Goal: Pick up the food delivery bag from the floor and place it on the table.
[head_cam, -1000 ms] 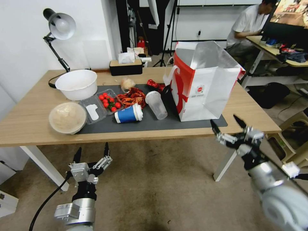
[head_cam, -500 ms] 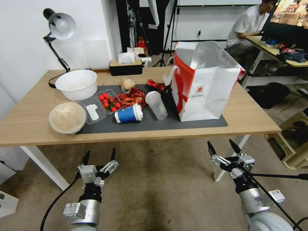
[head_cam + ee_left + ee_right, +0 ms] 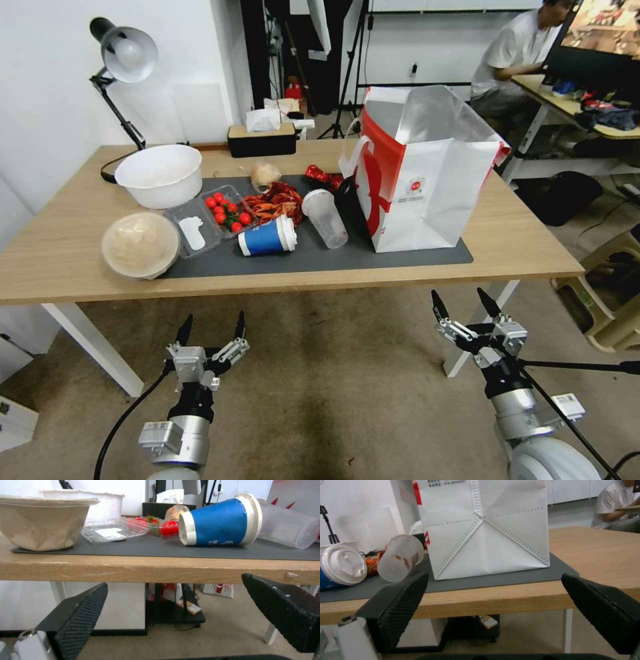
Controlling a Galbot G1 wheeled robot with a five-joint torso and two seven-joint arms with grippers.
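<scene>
arms are seen raised from below the near edge of the bench [image 3: 527,250], both pointing upward and forward over the floor [image 3: 347,387]. the left gripper [image 3: 211,327] is held under the bench's near edge on the side of the blue cup [image 3: 267,238]; the right gripper [image 3: 465,306] is held just before the bench's near edge, beside its white leg and below the food delivery bag [image 3: 420,180]. both pairs of jaws are spread wide and released, with nothing held or touched.

the food delivery bag is stood upright on the dark mat [image 3: 320,257] on the bench, beside the toppled clear cup [image 3: 325,217].

from the left wrist, the bench edge is met at eye level, with the paper bowl [image 3: 41,522], the blue cup on its side and a low black shelf under the bench. from the right wrist, the bag's folded white end panel [image 3: 486,530] is shown, seated on the mat.
</scene>
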